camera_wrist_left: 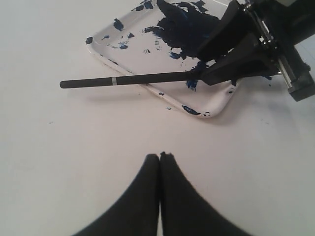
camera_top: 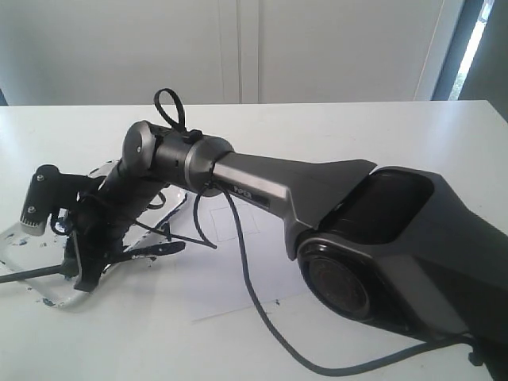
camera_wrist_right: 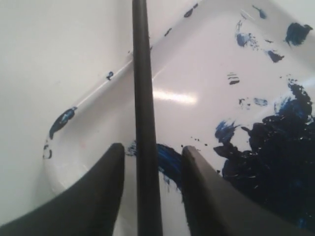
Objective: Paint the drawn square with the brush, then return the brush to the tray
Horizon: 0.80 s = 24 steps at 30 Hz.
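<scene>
The brush lies between the fingers of my right gripper, which is open with a gap on each side of the black handle. Below it sits the tray, white and smeared with dark blue paint. In the left wrist view the brush rests across the rim of the tray, its handle sticking out over the table, with the right gripper at its tip end. My left gripper is shut and empty, well short of the tray. The drawn square lies on the paper in front of the right arm.
The right arm reaches across the white paper sheet to the tray at the far left. A black cable hangs from the arm over the paper. The brush handle pokes past the left edge.
</scene>
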Tool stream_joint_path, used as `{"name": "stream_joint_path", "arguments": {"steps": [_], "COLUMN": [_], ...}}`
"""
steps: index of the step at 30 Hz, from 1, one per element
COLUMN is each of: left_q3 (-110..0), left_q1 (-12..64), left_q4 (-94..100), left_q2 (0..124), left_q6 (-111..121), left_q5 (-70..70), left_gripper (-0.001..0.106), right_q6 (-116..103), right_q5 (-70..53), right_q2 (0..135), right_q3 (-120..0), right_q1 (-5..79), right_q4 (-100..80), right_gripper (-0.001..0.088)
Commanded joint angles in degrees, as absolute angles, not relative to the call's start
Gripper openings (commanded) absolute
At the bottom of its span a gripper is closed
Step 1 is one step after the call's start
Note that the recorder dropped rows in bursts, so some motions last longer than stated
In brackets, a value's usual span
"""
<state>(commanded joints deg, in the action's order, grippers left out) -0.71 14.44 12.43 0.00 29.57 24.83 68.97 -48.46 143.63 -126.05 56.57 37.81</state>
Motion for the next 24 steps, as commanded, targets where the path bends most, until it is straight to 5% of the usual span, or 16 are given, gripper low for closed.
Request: {"name": "stream_joint_path", "arguments": {"steps": [9, 17, 24], "left_q3": [-0.7, -0.7, -0.7], "left_q1": [14.4, 14.4, 14.4], "left_q4": [12.4, 12.4, 12.4], "left_q2": [0.0, 0.0, 0.0], "left_q6": [29.6, 29.6, 29.6], "left_q5": [24.8, 24.8, 24.8], "left_gripper": [0.005, 0.005, 0.005], "right_q6": [56.6, 29.5, 25.9], "right_q5": [-46.2, -41.0, -41.6], "right_q2": [140.0, 140.1, 140.8], "right_q3": [-126.1, -125.9, -125.9], "right_q1": [56.8, 62.7, 66.8], "right_q4": [49.1, 16.1, 4.6], "right_gripper": [0.0426, 0.0426, 0.0426]}}
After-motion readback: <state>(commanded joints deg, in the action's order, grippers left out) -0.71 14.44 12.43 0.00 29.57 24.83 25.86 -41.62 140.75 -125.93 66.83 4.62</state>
